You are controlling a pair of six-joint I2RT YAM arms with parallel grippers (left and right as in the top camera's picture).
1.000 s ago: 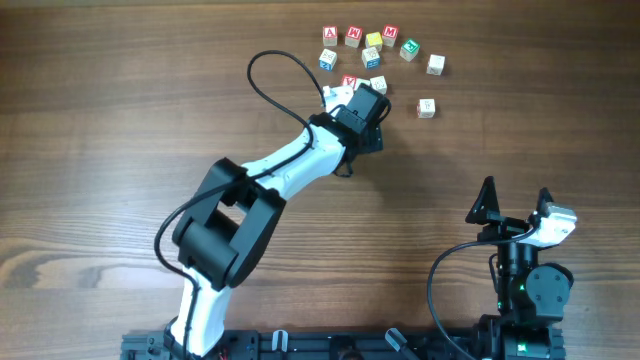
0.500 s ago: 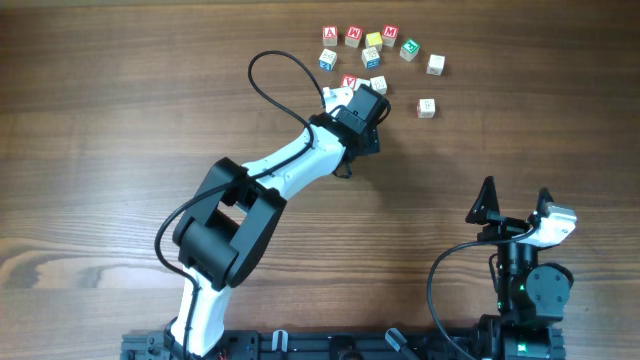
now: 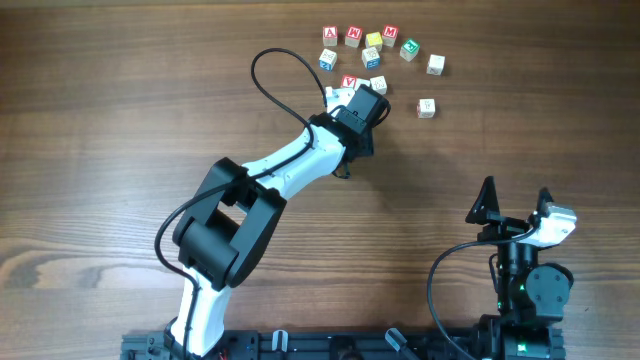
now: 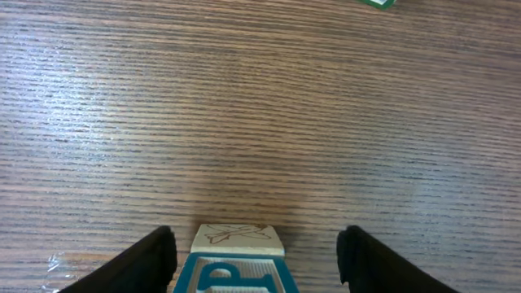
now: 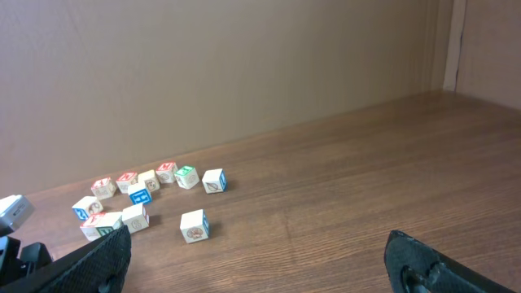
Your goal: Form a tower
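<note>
While the left hand [image 4: 256, 238] stands partly open, a blue-lettered cube [image 4: 236, 273] sits ungripped between its fingers [image 4: 153, 262].

A white-and-black robot arm [image 3: 290, 165] stretches from bottom left to wooden letter cubes [image 3: 373, 41] scattered upper centre on a brown wooden table [image 3: 100, 120].

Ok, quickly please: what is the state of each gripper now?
Left gripper: open, jaws around a blue-letter cube, not gripping it.
Right gripper: open, empty.

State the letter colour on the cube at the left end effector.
Teal, on the cube; left wrist view.
</note>
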